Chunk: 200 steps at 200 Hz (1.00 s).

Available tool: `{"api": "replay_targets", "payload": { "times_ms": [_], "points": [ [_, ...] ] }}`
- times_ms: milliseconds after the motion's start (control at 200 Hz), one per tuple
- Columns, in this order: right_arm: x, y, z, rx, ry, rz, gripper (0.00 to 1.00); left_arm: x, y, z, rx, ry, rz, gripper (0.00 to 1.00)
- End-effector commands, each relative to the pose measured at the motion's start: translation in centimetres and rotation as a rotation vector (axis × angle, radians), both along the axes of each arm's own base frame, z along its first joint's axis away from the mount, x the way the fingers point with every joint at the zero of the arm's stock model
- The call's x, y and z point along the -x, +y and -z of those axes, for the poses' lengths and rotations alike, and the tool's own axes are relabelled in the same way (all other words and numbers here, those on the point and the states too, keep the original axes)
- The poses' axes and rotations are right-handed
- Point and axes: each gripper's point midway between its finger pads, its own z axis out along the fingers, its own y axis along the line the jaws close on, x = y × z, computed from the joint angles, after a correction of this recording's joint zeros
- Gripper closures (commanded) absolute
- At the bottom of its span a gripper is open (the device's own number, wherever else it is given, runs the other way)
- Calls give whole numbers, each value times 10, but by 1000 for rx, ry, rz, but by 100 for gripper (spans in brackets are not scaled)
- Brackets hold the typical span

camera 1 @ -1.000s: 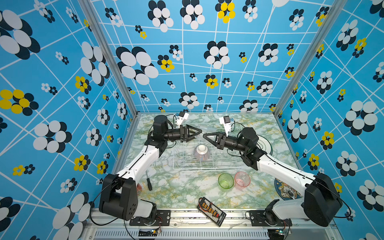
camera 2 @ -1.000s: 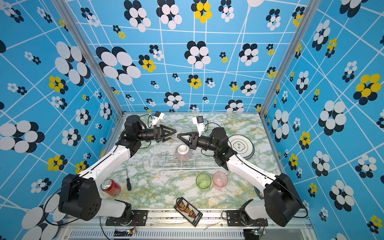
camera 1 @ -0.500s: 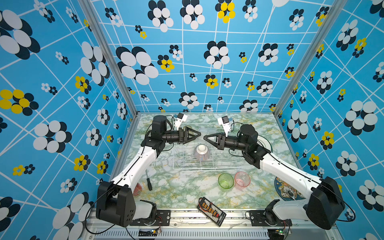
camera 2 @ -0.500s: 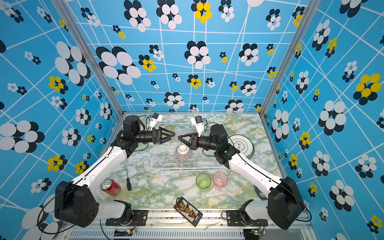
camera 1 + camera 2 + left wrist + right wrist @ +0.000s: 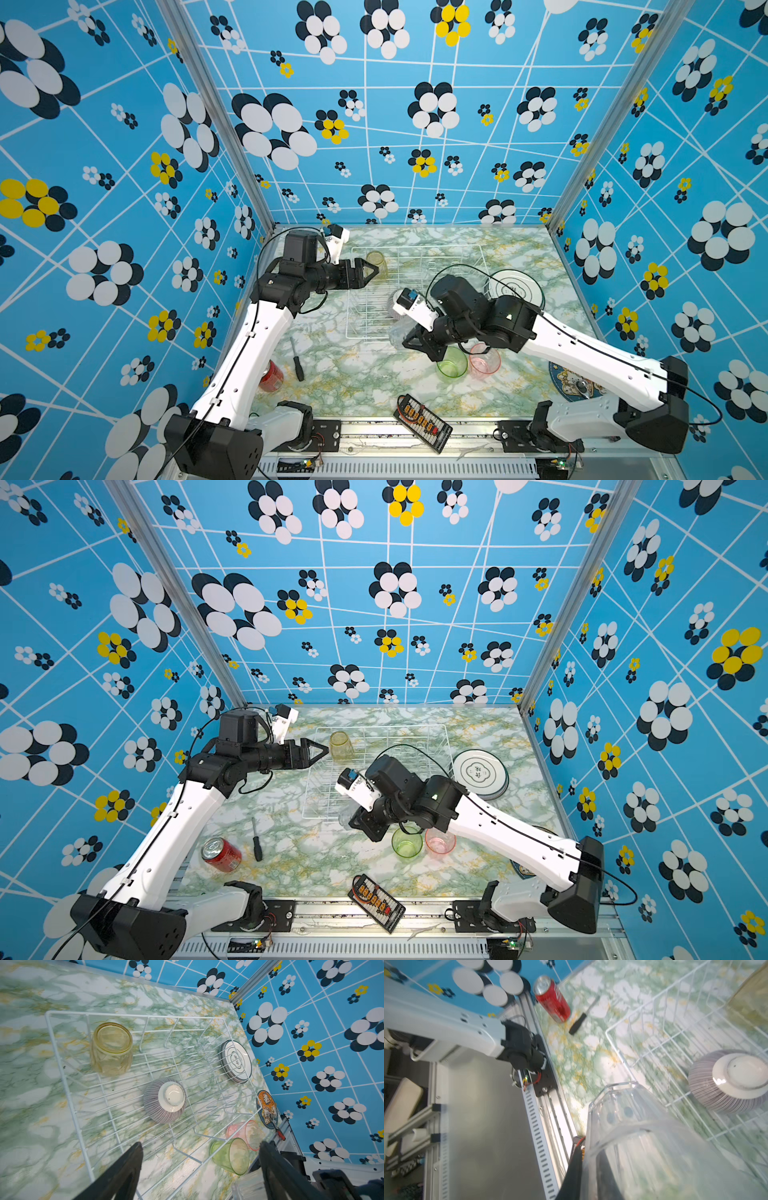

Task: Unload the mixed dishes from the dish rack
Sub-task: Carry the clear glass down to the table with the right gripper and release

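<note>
My L pincer [image 5: 371,272] is spread wide w/ nothing in it; yellow tumbler [image 5: 375,261] sits just ahead of its tips, in a dish rack [image 5: 415,248] corner. My R pincer [image 5: 409,338] is clamped on the clear tumbler [image 5: 633,1136] by the rack's edge. Striped bowl [image 5: 166,1099] is upside down just beyond it, green tumbler [image 5: 452,364] beside it on the surface [image 5: 353,382].

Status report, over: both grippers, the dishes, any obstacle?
Left gripper open, near yellow tumbler in dish rack. Right gripper shut on clear tumbler, at the rack's front edge. Bowl upside down in the rack. Green tumbler close by it.
</note>
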Motion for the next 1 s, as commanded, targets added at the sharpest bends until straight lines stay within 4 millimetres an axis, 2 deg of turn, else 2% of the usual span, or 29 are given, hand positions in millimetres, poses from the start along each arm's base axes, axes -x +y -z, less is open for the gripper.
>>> {"api": "replay_targets", "payload": {
  "times_ms": [0, 225, 460, 695, 995],
  "points": [
    [12, -25, 37, 254, -35, -47, 100, -2, 11, 14, -69, 24, -35, 12],
    [30, -18, 82, 432, -16, -132, 100, -5, 10, 15, -61, 29, -36, 12],
    [24, -18, 125, 596, -14, -157, 100, -4, 12, 17, -71, 32, -38, 12],
    [15, -20, 149, 681, -31, -163, 100, -5, 12, 20, -78, 34, -36, 12],
    [10, -19, 164, 716, -28, -167, 100, -6, 11, 24, -85, 44, -31, 12]
  ]
}}
